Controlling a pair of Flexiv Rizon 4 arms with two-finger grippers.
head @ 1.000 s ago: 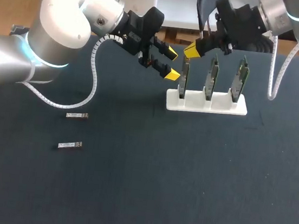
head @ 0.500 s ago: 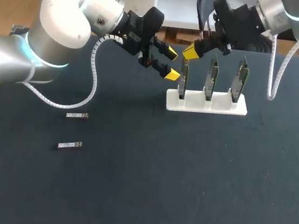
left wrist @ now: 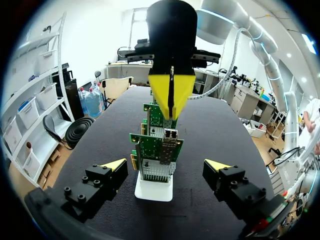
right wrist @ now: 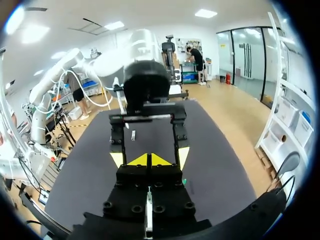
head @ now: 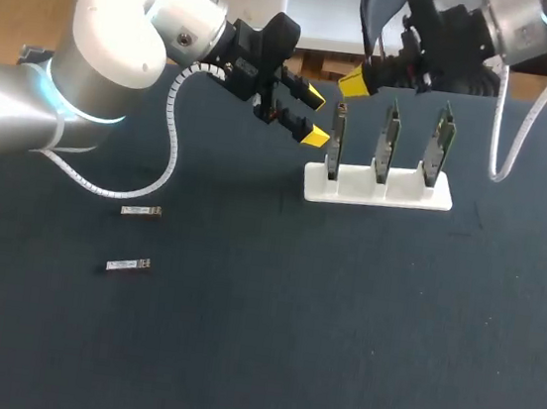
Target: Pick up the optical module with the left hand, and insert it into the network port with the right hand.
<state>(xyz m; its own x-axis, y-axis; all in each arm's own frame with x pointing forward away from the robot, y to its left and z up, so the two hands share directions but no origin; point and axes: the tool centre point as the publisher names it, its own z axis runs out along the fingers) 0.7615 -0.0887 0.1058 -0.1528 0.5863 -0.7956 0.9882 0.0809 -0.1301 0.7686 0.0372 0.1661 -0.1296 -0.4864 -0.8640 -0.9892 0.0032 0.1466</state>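
Slotted upright in a white plastic rack (head: 376,188): three green circuit boards (head: 337,141), with a metal network port (left wrist: 170,135) on the end one. Just above that board: right gripper (head: 356,81), yellow tips pressed together. Beside it: left gripper (head: 312,116), fingers spread, empty. Lying on the dark table (head: 339,322), well apart from the rack: two small silver optical modules (head: 141,211) (head: 128,266).

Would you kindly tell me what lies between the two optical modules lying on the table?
Nothing lies there. The head view shows only bare dark table between the farther optical module and the nearer optical module.
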